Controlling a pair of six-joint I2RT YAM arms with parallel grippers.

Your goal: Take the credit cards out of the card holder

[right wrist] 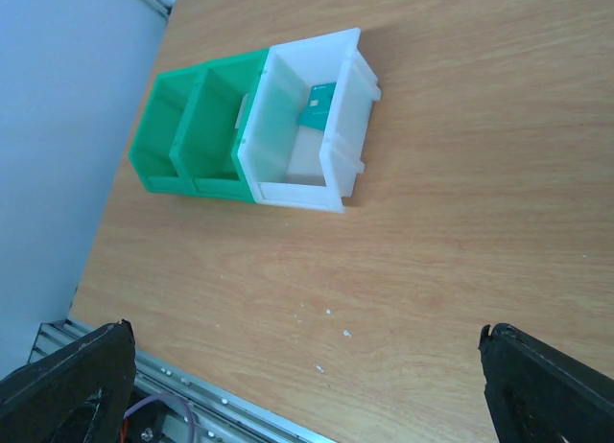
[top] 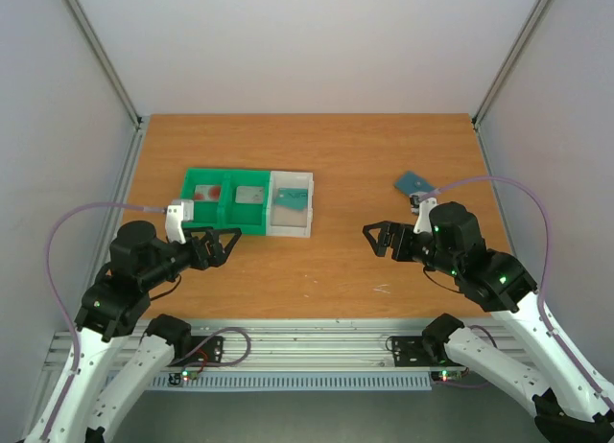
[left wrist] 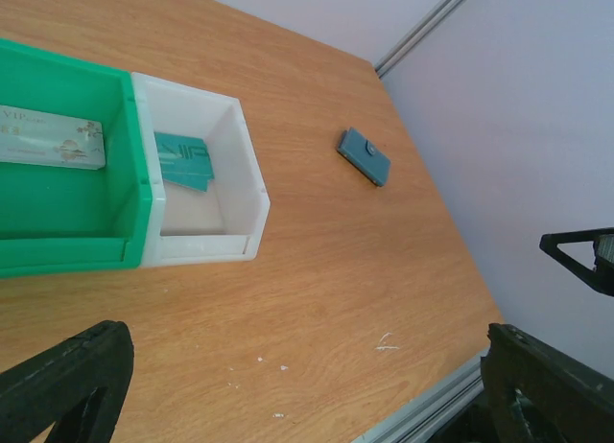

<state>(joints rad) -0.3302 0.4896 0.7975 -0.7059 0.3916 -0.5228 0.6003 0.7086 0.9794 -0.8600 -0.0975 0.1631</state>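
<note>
Orange-brown wood of the table [top: 384, 270] is filling the top view. A two-compartment green tray [top: 230, 172] and a white tray [top: 291, 227] are sitting side by side, touching, left of centre. A pale card with a red mark [top: 205, 192] is lying in the green tray's left compartment, a grey card [top: 250, 193] in its right one, and a teal card [top: 291, 198] in the white tray. The card holder [top: 414, 182] is lying flat and folded shut on the table at the right, well apart from the trays and just beyond the right arm's wrist. The left gripper [top: 223, 244] is hovering just in front of the green tray, jaws spread wide with nothing between them. The right gripper [top: 381, 238] is pointing toward the trays, likewise wide apart and empty.

The left wrist view is looking across the table between the left gripper's [left wrist: 302, 347] two dark fingers [left wrist: 67, 376], which are standing far apart at the bottom corners. The grey card [left wrist: 48, 136] is resting in the green tray [left wrist: 67, 251], the teal card [left wrist: 182, 160] is leaning in the white tray [left wrist: 206, 246], and the card holder [left wrist: 365, 155] is lying alone on bare wood beyond them.

The right wrist view is showing the right gripper [right wrist: 302, 342] with its fingers [right wrist: 547, 385] equally wide apart above bare table. The green tray [right wrist: 192, 186] and white tray [right wrist: 350, 117] are sitting farther off, and the teal card [right wrist: 321, 105] is showing inside the white one. The card holder is lying outside this view.
</note>
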